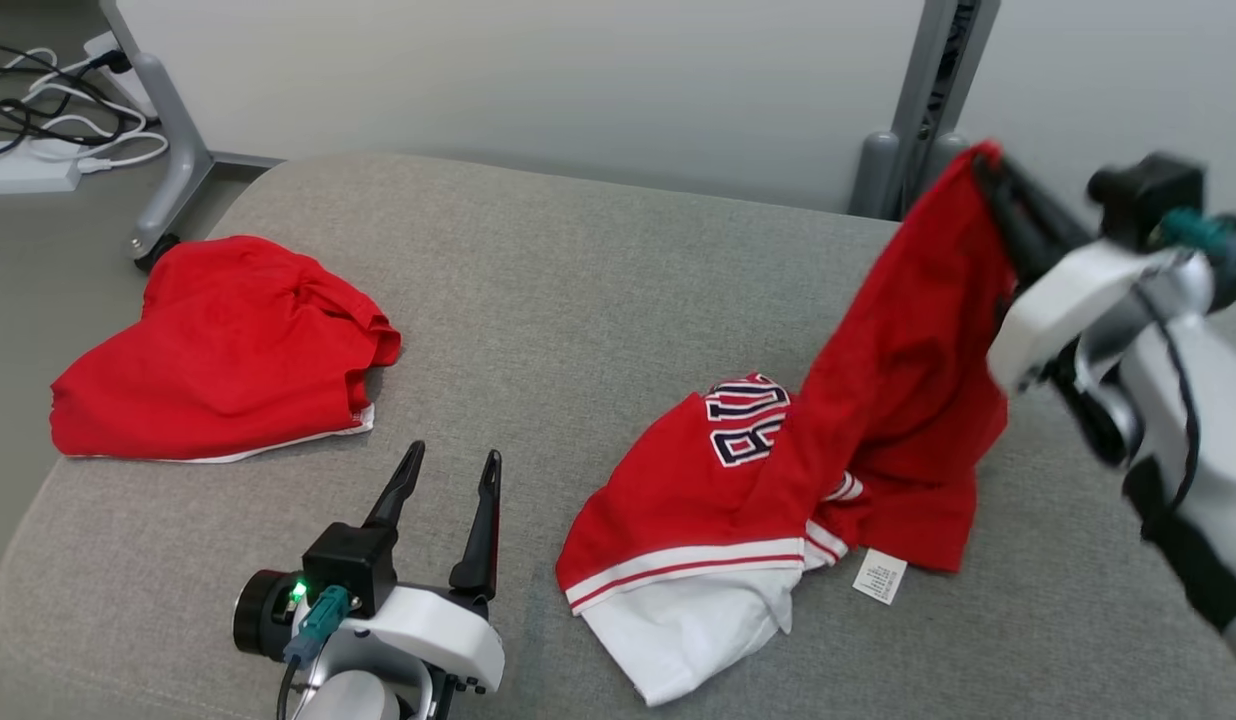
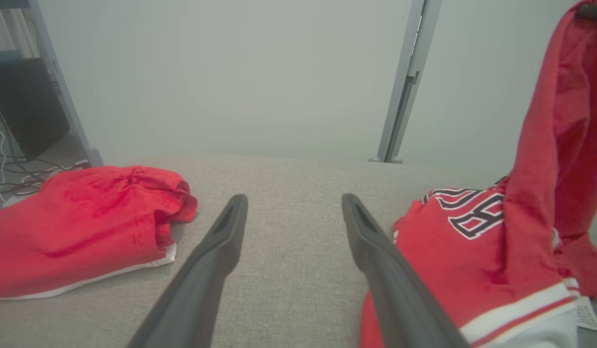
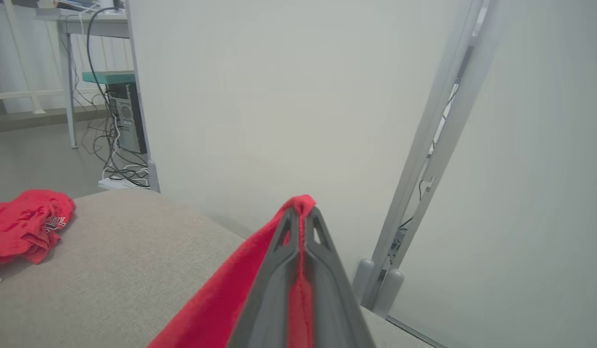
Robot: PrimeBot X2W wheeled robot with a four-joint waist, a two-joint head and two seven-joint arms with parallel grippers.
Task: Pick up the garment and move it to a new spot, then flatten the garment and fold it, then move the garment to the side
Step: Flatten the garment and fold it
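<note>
In the right wrist view, the right end effector [image 3: 302, 212] pinches tight on the red-and-white cloth jersey [image 1: 878, 400]. The head view adds its number print [image 1: 746, 420] and the left end effector [image 1: 453, 455], fingers apart.

Grey cushion [image 1: 578, 300] carries two reds: a bundle [image 1: 218, 350] far left, a jersey [image 1: 698, 500] right, lower half resting.

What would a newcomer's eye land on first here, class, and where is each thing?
The red jersey, pinched at one corner by the shut right gripper and lifted at the right of the grey cushion, its white hem trailing on the surface. A second red garment lies crumpled at the left, and the left gripper is open between them.
</note>
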